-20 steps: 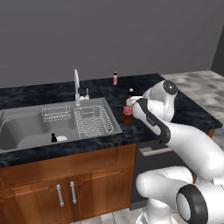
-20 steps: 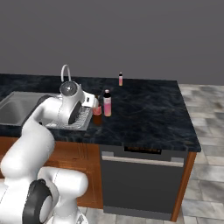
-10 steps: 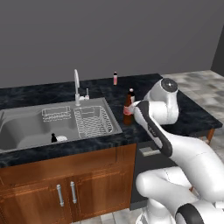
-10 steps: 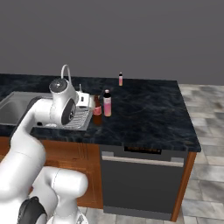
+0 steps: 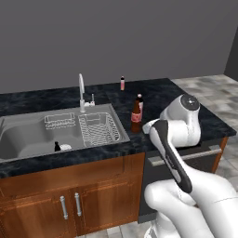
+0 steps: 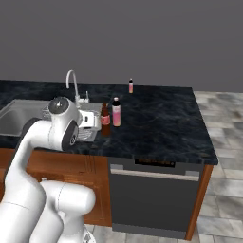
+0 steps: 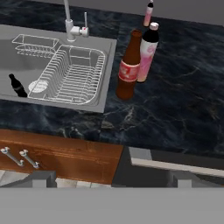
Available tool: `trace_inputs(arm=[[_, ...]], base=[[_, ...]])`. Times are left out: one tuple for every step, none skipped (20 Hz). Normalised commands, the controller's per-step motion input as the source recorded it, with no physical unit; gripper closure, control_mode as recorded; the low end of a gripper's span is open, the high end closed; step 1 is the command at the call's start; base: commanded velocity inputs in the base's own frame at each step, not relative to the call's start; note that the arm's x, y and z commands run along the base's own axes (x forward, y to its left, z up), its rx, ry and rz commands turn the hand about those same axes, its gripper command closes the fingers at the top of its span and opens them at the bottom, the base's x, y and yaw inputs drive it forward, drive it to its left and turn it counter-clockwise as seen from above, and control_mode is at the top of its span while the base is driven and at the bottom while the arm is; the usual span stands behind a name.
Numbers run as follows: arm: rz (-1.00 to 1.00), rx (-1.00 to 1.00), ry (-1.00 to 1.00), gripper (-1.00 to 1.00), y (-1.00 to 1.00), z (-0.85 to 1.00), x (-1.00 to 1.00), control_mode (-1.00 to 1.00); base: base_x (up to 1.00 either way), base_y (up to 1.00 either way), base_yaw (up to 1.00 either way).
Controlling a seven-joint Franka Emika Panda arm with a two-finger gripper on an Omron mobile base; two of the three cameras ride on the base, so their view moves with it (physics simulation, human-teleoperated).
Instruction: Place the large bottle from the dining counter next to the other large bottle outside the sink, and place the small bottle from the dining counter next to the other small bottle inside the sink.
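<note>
Now I see the large bottle standing upright on the bench, just right of the sink, with the other large bottle close beside it; I cannot tell whether they touch. The other small bottle stands upright inside the sink next to the wire rack. A small bottle stands farther back on the bench, behind the faucet line. My arm is drawn back off the bench edge. I cannot tell how the fingers are set.

Both base views flank the sink (hand view looks down).
</note>
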Motion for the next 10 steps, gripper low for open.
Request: trace_inputs(arm=[[0.01,-0.01,0.00,-1.00,-0.08,-0.19,-0.21,-1.00],[0.00,0.00,0.00,-1.00,-0.09,-0.17,-0.16,-1.00],[0.00,0.00,0.00,-1.00,-0.10,-0.15,-0.16,-1.00],[0.00,0.00,0.00,-1.00,-0.10,-0.12,-0.11,-1.00],[0.00,0.00,0.00,-1.00,-0.09,-0.11,-0.16,-1.00],[0.00,0.00,0.00,-1.00,-0.07,-0.11,-0.10,-1.00],[0.00,0.00,0.00,-1.00,-0.08,-0.10,0.00,-1.00],[0.00,0.00,0.00,-1.00,-0.09,-0.10,0.00,-1.00],[0.00,0.00,0.00,-1.00,-0.10,-0.11,0.00,-1.00],[0.00,0.00,0.00,-1.00,-0.09,-0.11,0.00,-1.00]], base=[[0.00,0.00,0.00],[0.00,0.00,0.00],[0.00,0.00,0.00],[0.00,0.00,0.00],[0.00,0.00,0.00],[0.00,0.00,0.00],[0.00,0.00,0.00],[0.00,0.00,0.00],[0.00,0.00,0.00],[0.00,0.00,0.00]])
